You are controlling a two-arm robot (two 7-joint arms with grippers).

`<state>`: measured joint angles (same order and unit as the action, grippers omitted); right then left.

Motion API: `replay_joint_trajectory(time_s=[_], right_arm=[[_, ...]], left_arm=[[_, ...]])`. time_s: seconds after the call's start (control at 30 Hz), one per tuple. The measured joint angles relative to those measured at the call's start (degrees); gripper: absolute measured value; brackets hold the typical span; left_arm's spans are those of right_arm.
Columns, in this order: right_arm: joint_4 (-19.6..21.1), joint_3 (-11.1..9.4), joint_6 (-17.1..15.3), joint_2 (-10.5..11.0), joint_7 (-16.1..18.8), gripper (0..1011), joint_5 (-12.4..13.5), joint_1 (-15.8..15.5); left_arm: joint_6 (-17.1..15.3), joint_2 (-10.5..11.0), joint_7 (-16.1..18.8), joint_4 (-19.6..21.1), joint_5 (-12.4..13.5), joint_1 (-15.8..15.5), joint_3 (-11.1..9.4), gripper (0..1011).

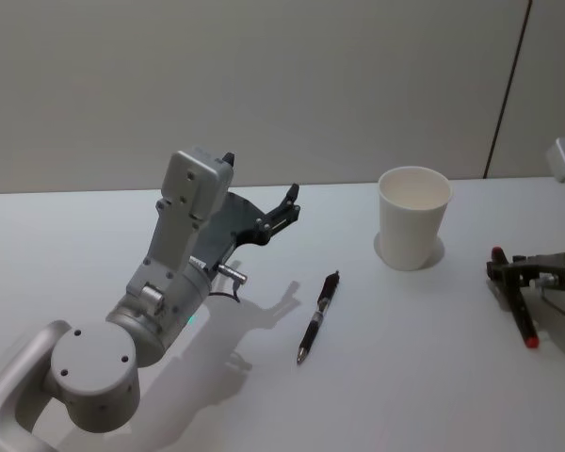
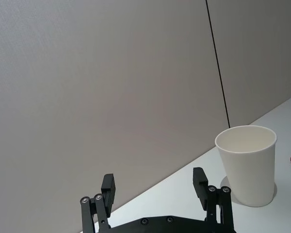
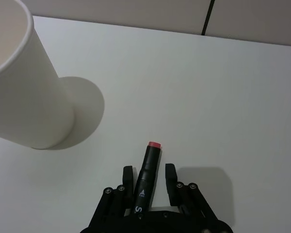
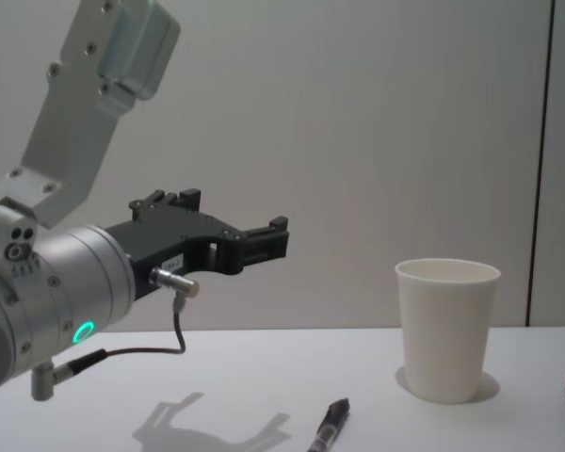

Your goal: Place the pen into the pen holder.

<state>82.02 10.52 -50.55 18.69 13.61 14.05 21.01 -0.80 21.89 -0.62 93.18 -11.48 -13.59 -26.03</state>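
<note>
The white table (image 1: 424, 377) holds the cup (image 1: 412, 218) standing up at the back. The left gripper (image 1: 264, 193) hangs wide open above the table, holding nothing — the right gripper (image 3: 149, 182) rests low by the table's right edge, with a red-tipped marker (image 3: 146, 174) between its fingers, though I cannot tell if they squeeze it. The pen (image 1: 318, 317) lies flat between the two grippers — in front of the cup and apart from it.

The left gripper (image 1: 264, 202) hangs raised, jaws apart; the right gripper (image 3: 149, 180) sits low, jaws closing on something.

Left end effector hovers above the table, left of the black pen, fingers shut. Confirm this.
Wrong on the fingers: the left end effector is open, fingers set wide apart, as the left wrist view shows. It does hover above the table, left of the black pen.
</note>
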Motion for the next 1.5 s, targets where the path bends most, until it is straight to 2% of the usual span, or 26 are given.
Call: replay_joint_trajectory(time_s=[1.03, 1.5], right_arm=[[0.0, 0.0, 0.0, 0.0, 0.0, 199, 0.0, 0.0], [0.0, 0.0, -0.1, 0.0, 0.0, 193, 0.0, 0.0]], left_arm=[[0.0, 0.0, 0.0, 0.0, 0.0, 0.0, 0.0, 1001], [0.0, 0.0, 0.0, 0.0, 0.0, 0.0, 0.0, 1001]])
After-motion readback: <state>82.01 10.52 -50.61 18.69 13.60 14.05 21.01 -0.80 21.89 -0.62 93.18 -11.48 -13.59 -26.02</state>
